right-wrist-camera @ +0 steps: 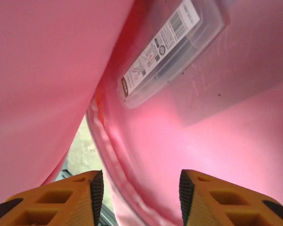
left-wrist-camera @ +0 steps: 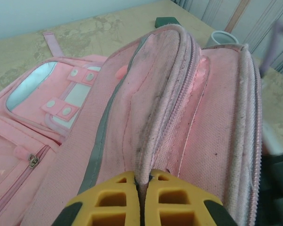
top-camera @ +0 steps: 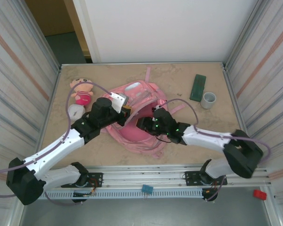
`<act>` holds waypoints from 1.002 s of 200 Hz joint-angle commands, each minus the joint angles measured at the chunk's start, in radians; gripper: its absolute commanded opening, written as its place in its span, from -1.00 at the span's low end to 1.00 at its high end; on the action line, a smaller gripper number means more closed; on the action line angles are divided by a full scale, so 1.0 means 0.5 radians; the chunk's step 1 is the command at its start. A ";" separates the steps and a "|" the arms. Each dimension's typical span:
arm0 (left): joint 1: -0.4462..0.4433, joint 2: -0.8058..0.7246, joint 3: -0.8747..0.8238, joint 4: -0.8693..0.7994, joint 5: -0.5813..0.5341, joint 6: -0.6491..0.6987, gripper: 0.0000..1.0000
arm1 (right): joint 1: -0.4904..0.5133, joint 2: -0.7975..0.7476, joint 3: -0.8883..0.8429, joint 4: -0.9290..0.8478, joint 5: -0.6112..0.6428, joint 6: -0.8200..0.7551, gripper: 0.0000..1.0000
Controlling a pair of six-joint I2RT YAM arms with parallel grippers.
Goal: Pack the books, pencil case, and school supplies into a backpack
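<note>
Beige table (top-camera: 108,75), white wall (top-camera: 169,28) | left claw (left-wrist-camera: 141,183) pinches backpack (left-wrist-camera: 179,117) rim | right claw (right-wrist-camera: 141,188) apart, seemingly inside

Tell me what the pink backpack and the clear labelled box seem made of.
The backpack: matt pink woven fabric, by its weave, stitching and zip teeth. The box: probably glossy clear plastic; pink shows through it, and it carries a printed label.
</note>
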State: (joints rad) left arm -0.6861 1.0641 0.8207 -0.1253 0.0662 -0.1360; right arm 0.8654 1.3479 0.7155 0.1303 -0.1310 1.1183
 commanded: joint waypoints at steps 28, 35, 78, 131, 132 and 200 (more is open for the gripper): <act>0.038 -0.149 -0.043 0.120 -0.073 -0.075 -1.00 | -0.346 -0.229 0.358 -1.270 0.055 -0.700 0.16; 0.038 -0.150 -0.040 0.116 -0.071 -0.078 -1.00 | -0.429 -0.232 0.398 -1.357 0.032 -0.771 0.20; 0.038 -0.149 -0.022 0.111 -0.041 -0.085 -1.00 | -0.976 -0.092 0.650 -1.639 -0.030 -1.186 0.46; 0.038 -0.160 -0.041 0.193 0.046 -0.163 -1.00 | -1.400 0.629 1.273 -1.778 0.262 -1.533 0.49; 0.038 -0.161 -0.040 0.199 0.047 -0.162 -1.00 | -1.404 0.643 1.285 -1.776 0.260 -1.535 0.49; 0.041 -0.150 0.002 0.117 0.009 -0.153 -1.00 | -1.597 1.378 1.871 -1.707 0.287 -1.592 0.46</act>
State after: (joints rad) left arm -0.6796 1.0290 0.7979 -0.1261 0.0776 -0.1894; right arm 0.0841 1.9728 1.5742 -0.7033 0.0017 0.3576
